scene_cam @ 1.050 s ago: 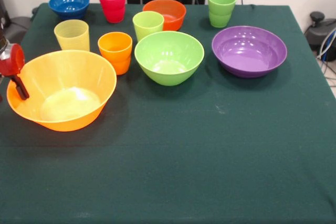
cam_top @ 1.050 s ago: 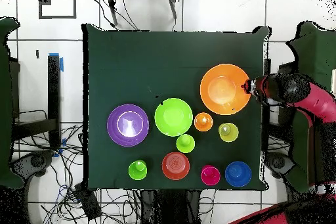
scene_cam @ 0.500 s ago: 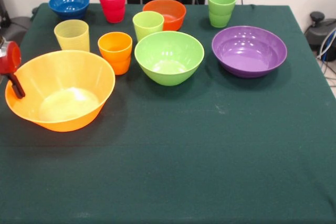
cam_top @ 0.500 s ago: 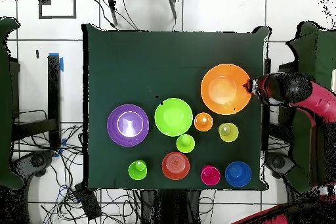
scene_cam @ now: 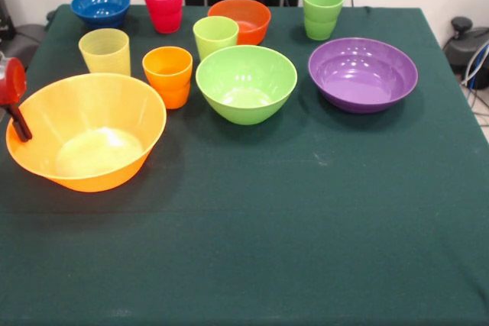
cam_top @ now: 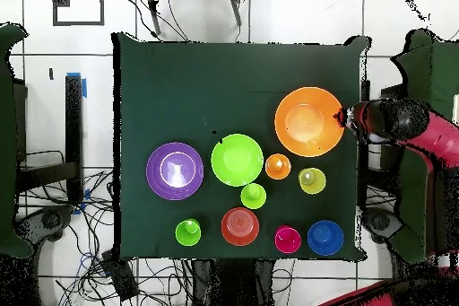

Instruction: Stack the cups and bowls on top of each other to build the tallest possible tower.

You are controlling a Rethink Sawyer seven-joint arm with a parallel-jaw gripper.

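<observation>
- Tower of coloured plastic cups and bowls: we find none built; no piece sits on another, and every piece rests separately on the dark green tablecloth (scene_cam: 306,211).
- Progress, as we judge it: the very beginning, with all stacking left to do.
- Bowls, we count five:
  - very large translucent orange plastic bowl (scene_cam: 85,129), at the table's edge, the likely base;
  - medium lime green glossy bowl (scene_cam: 246,82), near the table's middle;
  - wide purple glossy bowl (scene_cam: 363,73), beside it;
  - small orange-red bowl (scene_cam: 240,20) and small blue bowl (scene_cam: 101,6), in the back row.
- Cups, we count five, all upright:
  - yellow tapered tumbler (scene_cam: 105,50);
  - orange tumbler (scene_cam: 168,74);
  - lime green tumbler (scene_cam: 215,37);
  - darker green tumbler (scene_cam: 322,12);
  - red tumbler (scene_cam: 163,5).
- Red and black gripper (scene_cam: 18,121): at the big orange bowl's outer rim, one dark finger against the wall; we cannot tell whether it is clamped on the rim or loose.
</observation>
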